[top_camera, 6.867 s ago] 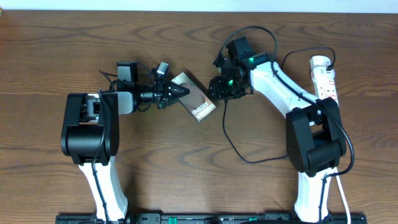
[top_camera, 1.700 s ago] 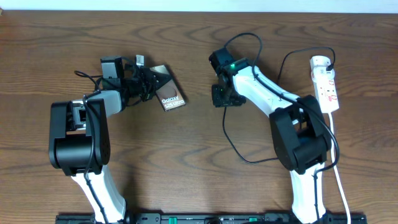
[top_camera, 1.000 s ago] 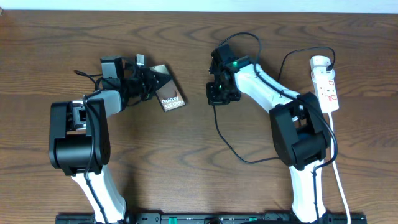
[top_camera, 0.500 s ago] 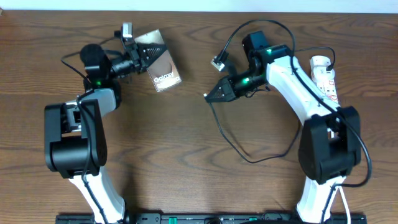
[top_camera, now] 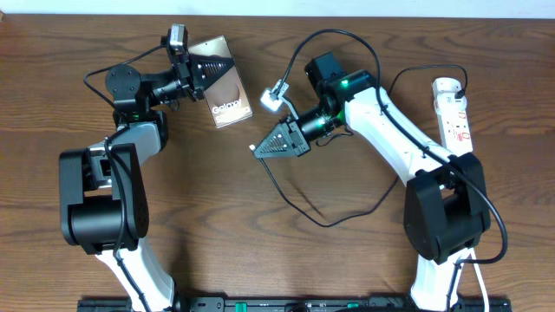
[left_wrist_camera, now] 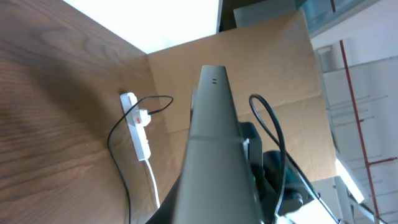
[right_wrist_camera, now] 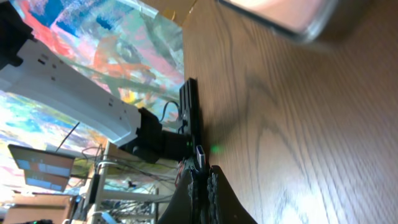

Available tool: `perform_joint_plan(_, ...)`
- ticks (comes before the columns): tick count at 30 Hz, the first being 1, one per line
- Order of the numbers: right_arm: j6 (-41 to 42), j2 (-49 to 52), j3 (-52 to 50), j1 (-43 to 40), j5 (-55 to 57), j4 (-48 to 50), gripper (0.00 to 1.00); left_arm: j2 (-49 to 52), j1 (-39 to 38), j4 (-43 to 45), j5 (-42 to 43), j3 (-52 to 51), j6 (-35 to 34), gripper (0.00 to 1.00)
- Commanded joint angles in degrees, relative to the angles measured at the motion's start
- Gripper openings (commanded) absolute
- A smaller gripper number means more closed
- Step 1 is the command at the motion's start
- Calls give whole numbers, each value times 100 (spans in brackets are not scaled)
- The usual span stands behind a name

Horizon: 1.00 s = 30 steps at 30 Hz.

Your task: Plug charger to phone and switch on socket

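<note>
My left gripper [top_camera: 202, 71] is shut on the phone [top_camera: 227, 88] at the back left, and the "Galaxy" screen faces up in the overhead view. The left wrist view shows the phone [left_wrist_camera: 214, 143] edge-on, as a grey slab held above the wood. My right gripper [top_camera: 258, 148] is shut on the charger's connector tip [right_wrist_camera: 200, 155], which sticks out past the fingertips. It is right of the phone and nearer the front, with a gap between them. The thin black charger cable [top_camera: 299, 206] loops across the table toward the socket [top_camera: 453, 113], a white strip at the far right.
The socket's white cord [top_camera: 475, 269] runs down the right edge beside the right arm's base [top_camera: 442, 217]. The left arm's base [top_camera: 196, 304] stands at the front left. In the left wrist view the socket [left_wrist_camera: 138, 124] lies against a cardboard wall [left_wrist_camera: 261, 62].
My right gripper has swung left and toward the front with the connector, closer to the phone. My left gripper still holds the phone, shifted only slightly.
</note>
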Motion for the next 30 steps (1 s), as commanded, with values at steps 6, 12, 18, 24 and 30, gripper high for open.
perform_joint_plan(6, 1600, 9, 7, 46, 33, 1045, 1, -111, -4, 59, -168, 127, -153, 7)
perform_joint_plan(12, 2479, 9, 7, 129, 105, 1816, 1, -111, -4, 59, -55, 127, -125, 7)
perform_joint_plan(18, 3139, 9, 7, 243, 363, 2295, 1, -111, -4, 61, -11, 127, -35, 7)
perform_joint_plan(24, 3209, 22, 7, 243, 389, 2321, 1, -111, -4, 61, 17, 127, 46, 7)
perform_joint_plan(30, 3462, 22, 7, 238, 393, 2573, 1, -111, -4, 61, 57, 125, 87, 7)
